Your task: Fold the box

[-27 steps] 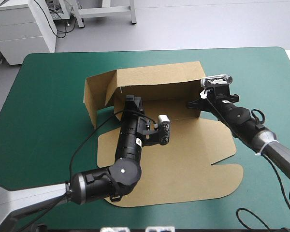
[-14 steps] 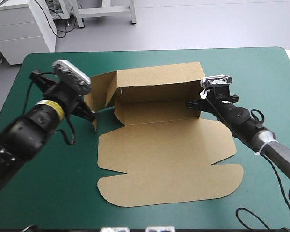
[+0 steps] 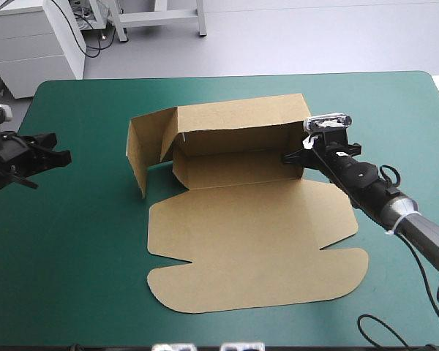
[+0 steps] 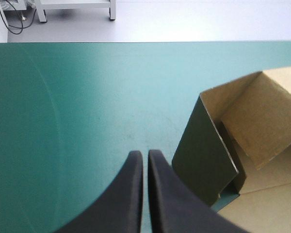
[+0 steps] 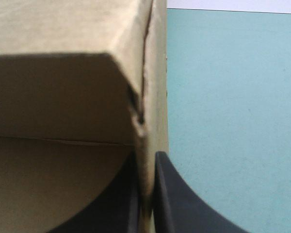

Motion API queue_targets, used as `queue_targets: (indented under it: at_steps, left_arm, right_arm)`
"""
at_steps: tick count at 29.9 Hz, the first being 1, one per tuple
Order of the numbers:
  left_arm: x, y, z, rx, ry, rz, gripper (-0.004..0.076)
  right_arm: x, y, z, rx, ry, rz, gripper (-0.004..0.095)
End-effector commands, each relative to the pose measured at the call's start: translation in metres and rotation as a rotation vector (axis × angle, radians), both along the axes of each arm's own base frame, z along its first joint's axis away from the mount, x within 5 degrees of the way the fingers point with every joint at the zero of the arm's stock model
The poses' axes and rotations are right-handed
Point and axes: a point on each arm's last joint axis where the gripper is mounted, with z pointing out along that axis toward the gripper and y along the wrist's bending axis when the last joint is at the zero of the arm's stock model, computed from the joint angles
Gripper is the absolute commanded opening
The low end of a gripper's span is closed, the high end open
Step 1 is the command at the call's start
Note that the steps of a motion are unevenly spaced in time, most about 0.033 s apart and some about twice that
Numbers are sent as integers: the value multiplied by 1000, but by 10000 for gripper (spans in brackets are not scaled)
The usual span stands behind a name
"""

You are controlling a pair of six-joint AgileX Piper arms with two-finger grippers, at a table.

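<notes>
You have the box (image 3: 241, 212) in the middle of the table, a little toward the far edge, lying on the teal-green cover (image 3: 73, 278); it is only partly formed. The back wall (image 3: 234, 124) stands upright; the right wall (image 5: 153, 73) stands too, and your right gripper (image 5: 146, 158) pinches it, with one black finger inside the tray, one outside, and the board between them. The left wall (image 3: 137, 157) is raised but it leans outward; its inner flap (image 3: 168, 139) stands open and is not tucked, as far as I can judge. The big lid (image 3: 256, 248) lies flat toward the near edge, its rounded tabs spread on the cover.

Your left gripper (image 3: 58, 156) is near the table's left edge, well apart from the box and holding nothing; in its wrist view the fingers (image 4: 131, 194) are pressed almost together, with only a thin line between them, and the left wall shows ahead and to one side.

So I judge the task about half done: the walls are up; what is left is to tuck the left side — probably the right one as well — so that the tray keeps its shape alone.
</notes>
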Motion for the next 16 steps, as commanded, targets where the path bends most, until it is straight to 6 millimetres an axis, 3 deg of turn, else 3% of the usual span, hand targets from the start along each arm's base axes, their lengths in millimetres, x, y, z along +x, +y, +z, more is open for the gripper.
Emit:
queue_targets:
  at_steps: [1, 6, 10, 16]
  left_arm:
    - [-4, 1, 8, -134, -113, 6, 16]
    - [-1, -1, -5, -170, -105, -29, 16]
    - [-1, -2, -5, -171, -102, -40, 16]
    - [-1, -2, -5, -171, -107, -40, 16]
  right_arm:
    - [0, -3, 26, 41, -77, -32, -18]
    - [2, -10, 26, 69, -64, -61, -18]
    - [4, -24, 22, 183, 15, -46, -17]
    - [4, -34, 22, 161, 71, 8, -7]
